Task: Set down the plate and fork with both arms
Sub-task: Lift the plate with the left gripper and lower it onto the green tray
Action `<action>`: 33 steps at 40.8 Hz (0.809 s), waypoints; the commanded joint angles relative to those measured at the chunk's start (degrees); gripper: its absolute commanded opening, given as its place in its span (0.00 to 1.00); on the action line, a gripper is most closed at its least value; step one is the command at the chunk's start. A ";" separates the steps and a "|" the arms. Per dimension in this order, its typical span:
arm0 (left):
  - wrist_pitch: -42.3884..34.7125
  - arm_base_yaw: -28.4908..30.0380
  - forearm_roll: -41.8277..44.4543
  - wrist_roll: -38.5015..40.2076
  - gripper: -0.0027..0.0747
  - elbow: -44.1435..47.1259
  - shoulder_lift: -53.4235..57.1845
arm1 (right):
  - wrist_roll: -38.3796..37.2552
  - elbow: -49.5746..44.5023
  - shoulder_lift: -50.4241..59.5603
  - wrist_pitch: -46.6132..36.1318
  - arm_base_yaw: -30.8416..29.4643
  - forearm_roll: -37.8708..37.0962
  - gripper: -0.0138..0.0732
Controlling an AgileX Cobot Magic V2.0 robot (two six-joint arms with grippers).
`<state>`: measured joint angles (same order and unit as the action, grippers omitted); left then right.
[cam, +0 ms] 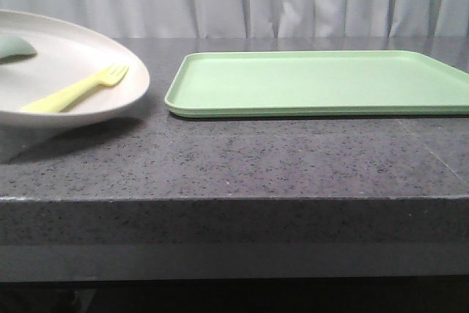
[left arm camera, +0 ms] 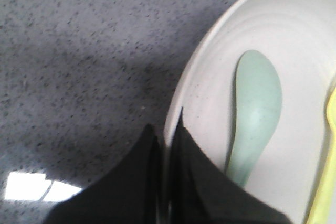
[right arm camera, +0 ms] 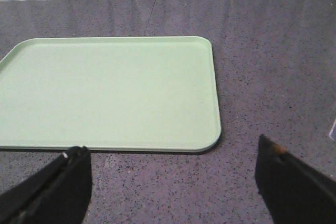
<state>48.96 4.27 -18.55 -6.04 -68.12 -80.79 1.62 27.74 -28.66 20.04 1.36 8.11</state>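
Observation:
The cream-white plate (cam: 73, 60) is at the table's left, left of the tray; it is raised above the table. The pale-yellow fork (cam: 80, 89) lies in it, tines toward the tray. In the left wrist view my left gripper (left arm camera: 166, 124) is shut on the rim of the plate (left arm camera: 294, 30), one finger inside and one outside; the fork's edge (left arm camera: 328, 171) shows there. My right gripper (right arm camera: 170, 148) is open and empty above bare table, just off the tray's near corner. Neither gripper shows in the front view.
A teal-green spoon (left arm camera: 257, 108) lies in the plate beside the fork, also in the front view (cam: 13, 48). The flat light-green tray (cam: 322, 82) lies at middle and right, with nothing on it (right arm camera: 105, 93). White curtains hang behind the dark speckled table.

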 commanded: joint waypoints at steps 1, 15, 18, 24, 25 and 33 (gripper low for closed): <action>-1.20 -0.75 -7.39 -1.69 0.01 -4.14 2.14 | 0.40 2.23 -0.53 -5.16 0.07 0.19 0.91; -1.06 -9.80 -17.41 -1.01 0.01 -13.14 -7.44 | 0.40 2.23 -0.53 -5.10 0.07 0.19 0.91; -1.87 -13.12 -17.95 0.64 0.01 -15.81 -11.09 | 0.40 2.23 -0.53 -5.15 0.07 0.19 0.91; -4.63 -20.48 -17.95 3.51 0.01 -22.89 -19.66 | 0.40 2.23 -0.53 -5.15 0.07 0.19 0.91; -5.11 -21.41 -17.95 3.91 0.01 -24.00 -20.85 | 0.40 2.23 -0.53 -5.15 0.07 0.19 0.91; -4.94 -27.67 -18.10 6.85 0.01 -36.05 -31.59 | 0.40 2.23 -0.53 -5.15 0.07 0.19 0.91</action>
<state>46.72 -21.23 -33.09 -1.58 -98.35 -112.44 1.62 27.74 -28.66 20.04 1.36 8.11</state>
